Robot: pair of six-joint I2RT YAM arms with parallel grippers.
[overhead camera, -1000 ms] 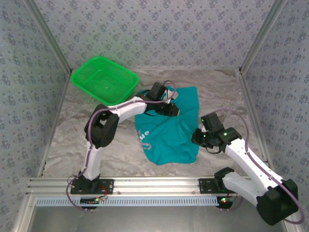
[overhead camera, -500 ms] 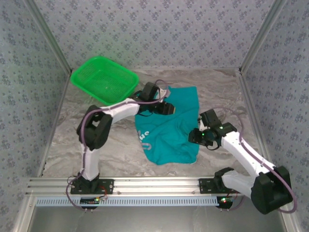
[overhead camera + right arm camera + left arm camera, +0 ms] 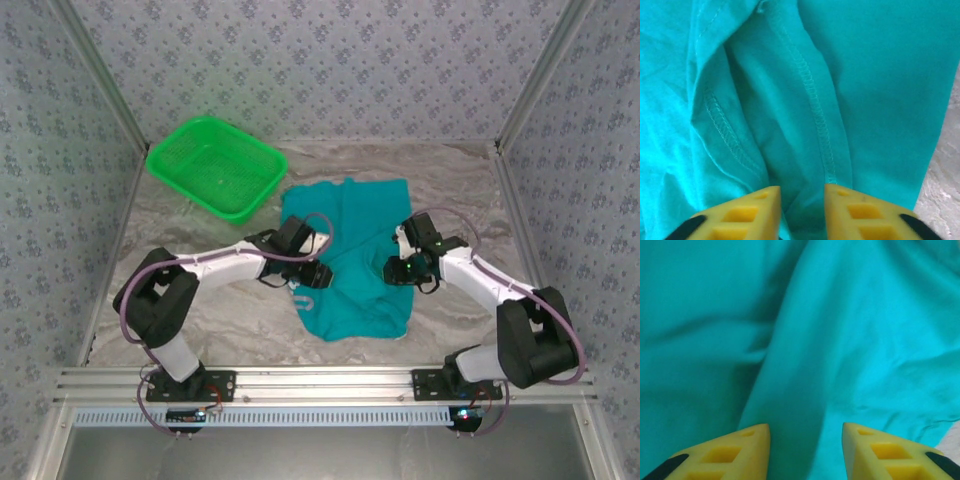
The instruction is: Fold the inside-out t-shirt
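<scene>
The teal t-shirt [image 3: 355, 250] lies crumpled in the middle of the table, with white lettering showing at its left edge. My left gripper [image 3: 318, 277] is low over the shirt's left side. Its jaws are open in the left wrist view [image 3: 806, 432], with smooth cloth [image 3: 840, 340] under the wide gap. My right gripper [image 3: 392, 270] rests at the shirt's right side. In the right wrist view [image 3: 802, 192] its jaws stand a narrow gap apart, and a stitched fold [image 3: 812, 100] runs down between the tips.
A bright green mesh basket [image 3: 215, 165] stands at the back left, clear of the shirt. Marbled table surface [image 3: 460, 190] shows around the cloth. Patterned walls close in three sides, and a metal rail [image 3: 320, 382] runs along the near edge.
The left gripper drew back from the shirt's far part to its left side and opened. The right gripper moved down and slightly left onto the shirt's right side.
</scene>
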